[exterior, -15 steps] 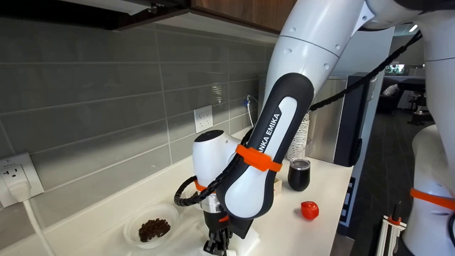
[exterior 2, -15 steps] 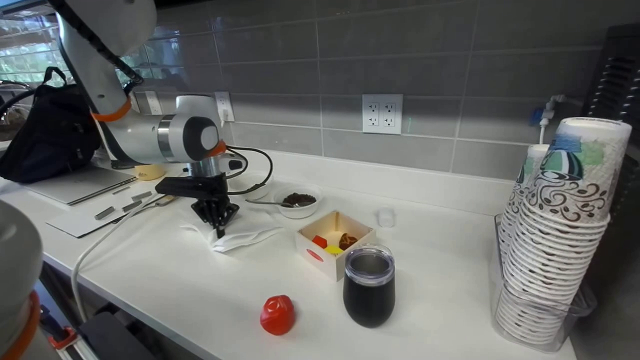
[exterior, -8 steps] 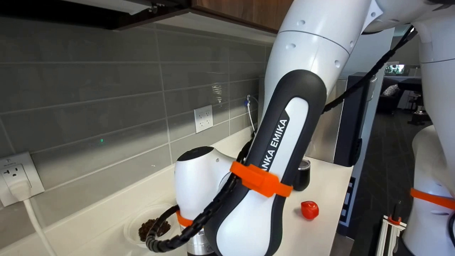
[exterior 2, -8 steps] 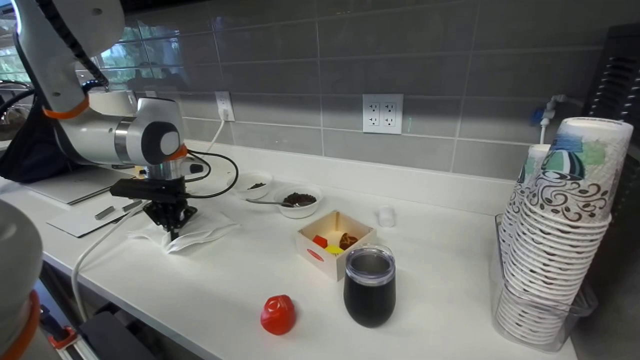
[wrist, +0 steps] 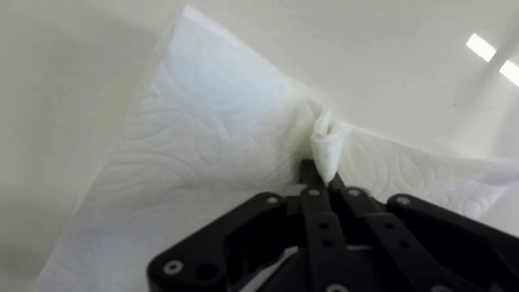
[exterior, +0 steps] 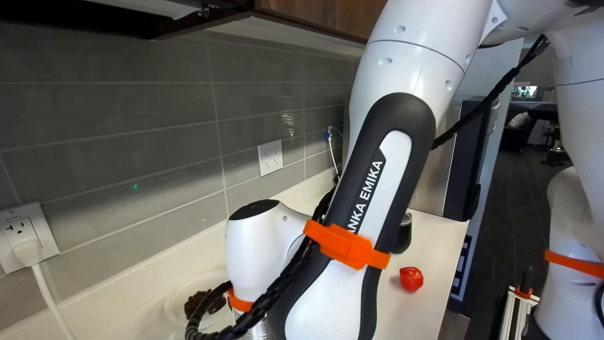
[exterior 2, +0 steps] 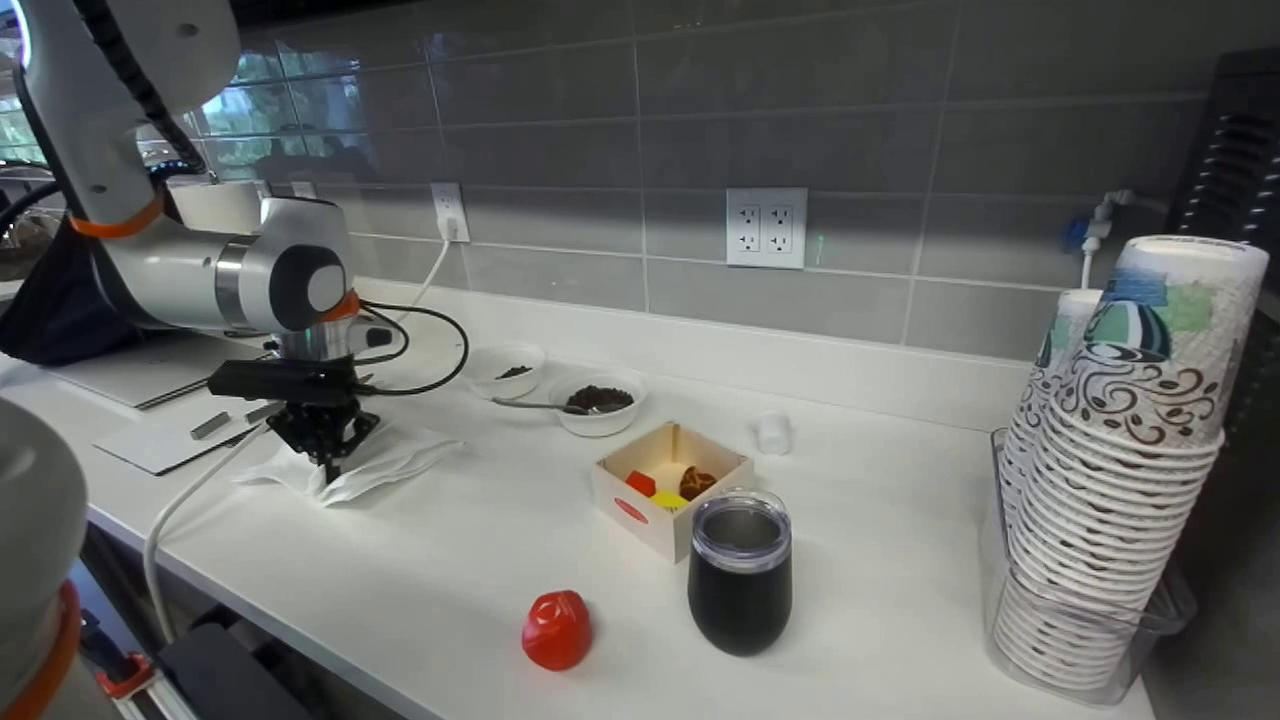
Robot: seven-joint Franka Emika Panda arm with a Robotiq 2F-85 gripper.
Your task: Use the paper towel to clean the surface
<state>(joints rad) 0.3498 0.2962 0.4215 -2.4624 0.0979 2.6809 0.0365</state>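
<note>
Paper towel (wrist: 182, 154): we are seeing it lying on the off-white countertop (exterior 2: 430, 590), loosely spread beneath the gripper (wrist: 324, 178).
Gripper: its fingers (wrist: 310, 174) are nearly meeting, and they are pinching an upright fold close to the towel's edge.
Towel from the fingers: in the wrist view most of the sheet is spreading between eight and eleven o'clock, while a narrower wing is reaching toward three.
Long axis: in an exterior view we are reading it as running roughly nine to three o'clock, the pinch sitting on the towel's six o'clock side.
Bare countertop: in that view a wide stretch is lying at four o'clock of the gripper; a wipe that way, we are judging, would be leading with the pinched edge, while one toward twelve could be bunching the sheet.
White cable (exterior 2: 151, 555): it is passing near the towel's nine o'clock end; whether they are touching, we are failing to tell.
Hidden countertop: the towel is covering what is beneath; at two o'clock in the wrist view we are making out a tiny dark speck (wrist: 454, 104), perhaps dirt.
Out of sight: the gripper is masking the sheet's lower part, and in an exterior view showing mostly arm (exterior: 373, 189) we are seeing neither towel nor gripper.
</note>
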